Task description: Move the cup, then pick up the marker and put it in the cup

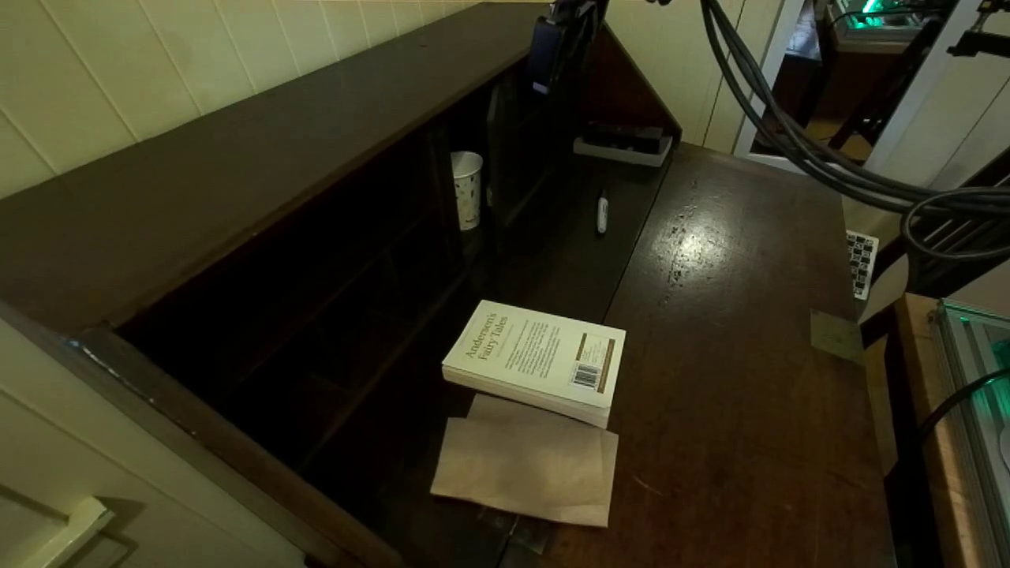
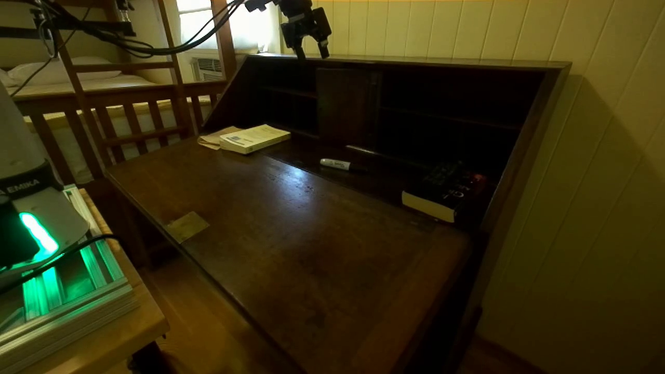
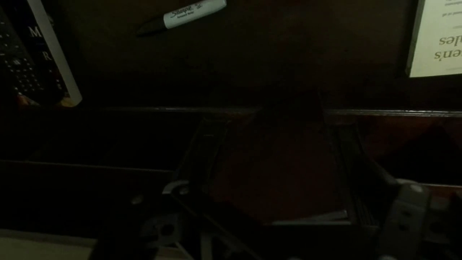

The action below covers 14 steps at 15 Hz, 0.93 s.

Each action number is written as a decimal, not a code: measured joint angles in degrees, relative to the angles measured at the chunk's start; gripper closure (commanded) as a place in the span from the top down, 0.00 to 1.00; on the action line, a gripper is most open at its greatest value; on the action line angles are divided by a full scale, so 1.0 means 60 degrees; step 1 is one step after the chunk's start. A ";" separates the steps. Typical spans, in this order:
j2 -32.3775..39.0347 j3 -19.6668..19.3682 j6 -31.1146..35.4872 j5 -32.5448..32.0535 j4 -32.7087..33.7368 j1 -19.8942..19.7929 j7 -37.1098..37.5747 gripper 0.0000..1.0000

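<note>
Pale boarded walls (image 2: 457, 31) close in behind a dark wooden desk (image 1: 734, 442), whose hutch (image 1: 331, 95) runs along the back in deep shade. We find the cup (image 1: 469, 191), white and speckled, upright in the hutch, next to a wooden panel (image 1: 505, 142); it shows plainly only in an exterior view, and in the wrist view we cannot make it out. Well apart from it, out on the desk, lies the marker (image 2: 335, 164), white with a dark end, between the white book (image 2: 254, 138) and the dark book (image 2: 449, 187). Our gripper (image 2: 313, 55) hangs high near the hutch's upper edge, its jaws spread, and we see nothing between them.

We take the step in hand to be the first, moving the cup, with the marker's turn to follow; we cannot tell, though, whether it already stands where it is wanted. As we judge it, the next move calls for coming down in front of the hutch and turning so that the jaws pass on either side of the cup, clear of the panel. We should squeeze lightly, since thin sides may buckle, and bring it out upright.
</note>
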 measured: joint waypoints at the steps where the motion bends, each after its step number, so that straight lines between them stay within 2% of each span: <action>1: 0.0065 0.0012 0.0000 0.0006 0.0086 0.0019 0.0015 1.00; 6: 0.0133 -0.0006 0.0000 0.0003 0.0145 0.0020 0.0166 1.00; 11: 0.0285 -0.0124 0.0396 0.0075 0.0126 -0.0011 0.1759 1.00; 14: 0.0529 -0.0118 0.0835 0.0509 0.0120 0.0002 0.2193 1.00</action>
